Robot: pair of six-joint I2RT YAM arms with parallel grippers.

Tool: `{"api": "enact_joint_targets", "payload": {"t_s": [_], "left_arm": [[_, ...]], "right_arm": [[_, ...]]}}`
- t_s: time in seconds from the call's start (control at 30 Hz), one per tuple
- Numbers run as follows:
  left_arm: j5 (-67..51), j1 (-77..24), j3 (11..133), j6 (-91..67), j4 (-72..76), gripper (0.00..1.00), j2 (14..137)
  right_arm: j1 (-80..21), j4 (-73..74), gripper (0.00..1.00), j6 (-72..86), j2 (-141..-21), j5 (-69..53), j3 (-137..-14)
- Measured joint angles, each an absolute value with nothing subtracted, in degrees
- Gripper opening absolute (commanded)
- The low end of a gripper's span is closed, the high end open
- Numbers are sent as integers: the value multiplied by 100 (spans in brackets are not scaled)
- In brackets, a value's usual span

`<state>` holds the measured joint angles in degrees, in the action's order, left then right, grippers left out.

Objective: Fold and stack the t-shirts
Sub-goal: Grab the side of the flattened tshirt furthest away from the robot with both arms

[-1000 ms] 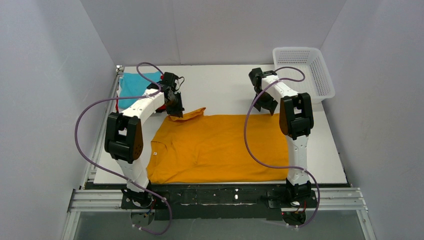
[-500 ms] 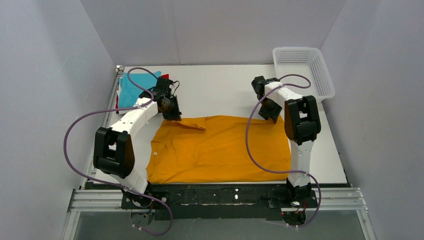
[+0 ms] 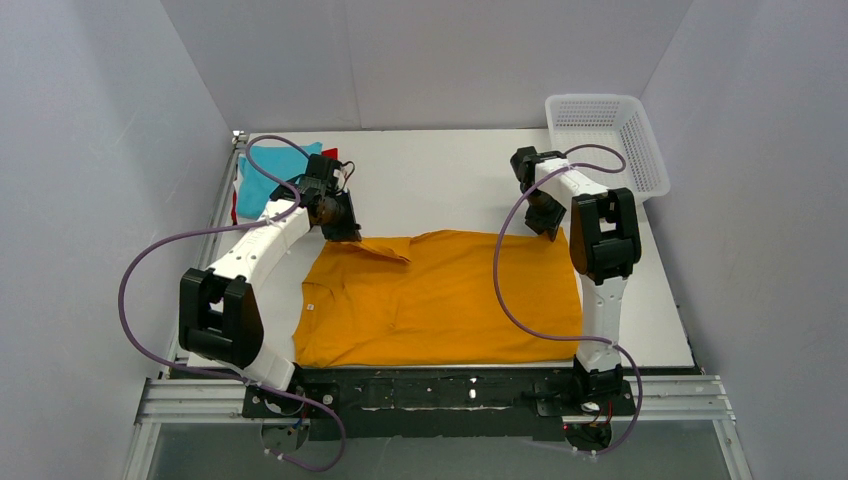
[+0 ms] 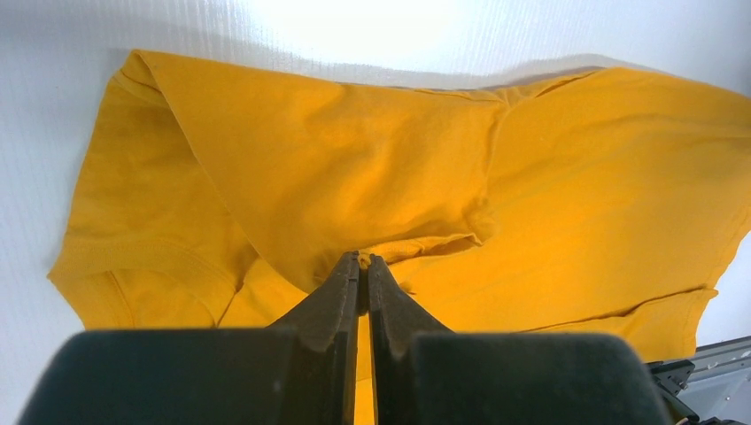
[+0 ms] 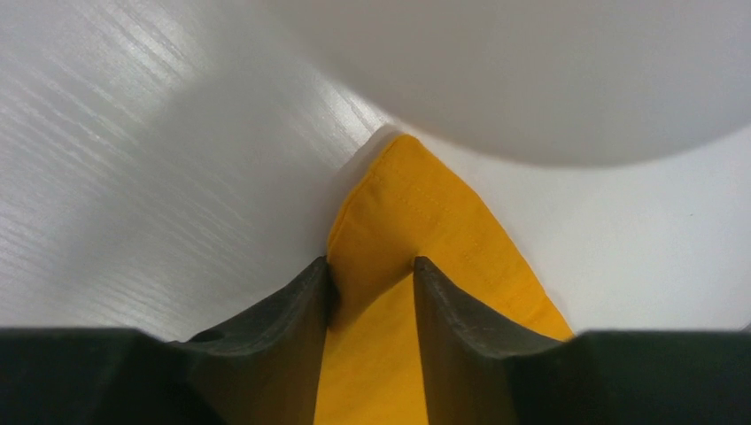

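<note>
Far sleeve was up in the air a second ago, pinched by the left gripper (image 3: 345, 232). Now it lay folded down onto the shirt (image 3: 440, 300), and the left arm had risen a little. The right gripper (image 3: 549, 230) had stayed low and slid out to the far hem corner. So the first sleeve fold looked about done, with release and the body folds still to do.

The shirt lay flat on the near-centre desk, between the two arms. Its long axis ran left to right, with the collar end toward the robot's left and the hem toward the right.

Left wrist view: the fingers were nearly touching, nipped on a ridge of orange cloth at the folded sleeve. Right wrist view: the fingers were partly apart, astride the hem corner, which poked out past the tips onto the desk. No clamp was visible there.

The other shirts (image 3: 262, 175), turquoise on top, sat stacked at the far left corner. The basket (image 3: 605, 140) was at far right, well apart from the shirt.
</note>
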<state>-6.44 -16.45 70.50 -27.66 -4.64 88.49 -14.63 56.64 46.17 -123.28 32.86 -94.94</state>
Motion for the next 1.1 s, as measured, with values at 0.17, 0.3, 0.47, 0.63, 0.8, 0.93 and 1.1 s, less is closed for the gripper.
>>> {"api": "enact_joint_targets", "payload": {"t_s": [0.17, 0.3, 0.47, 0.63, 0.8, 0.93, 1.1], "left_arm": [[-642, -1645, 7050, -2768, -541, 0, 8840], [-642, -1645, 7050, -2775, -611, 0, 8838], [-652, -1645, 7024, -2930, -698, 0, 8750], [-668, -1647, 6827, -3212, -836, 0, 8361], [-670, -1647, 6394, -3555, -1013, 0, 7725], [-663, -1664, 6016, -3760, -1188, 0, 7157], [-633, -1673, 5680, -3918, -1520, 0, 6416]], "right_arm": [[-1385, 5671, 24, 4543, -12359, 3286, -9494], [-1356, 5686, 13, 4460, -12390, 3286, -9539], [-1358, 5671, 6, 4329, -12392, 3277, -9590], [-1369, 5424, 3, 4222, -12127, 3273, -9177], [-1481, 5284, 2, 4036, -11391, 3365, -8479], [-1656, 5140, 2, 3955, -10827, 3533, -7985], [-1809, 5057, 2, 3922, -10224, 3588, -7406]]}}
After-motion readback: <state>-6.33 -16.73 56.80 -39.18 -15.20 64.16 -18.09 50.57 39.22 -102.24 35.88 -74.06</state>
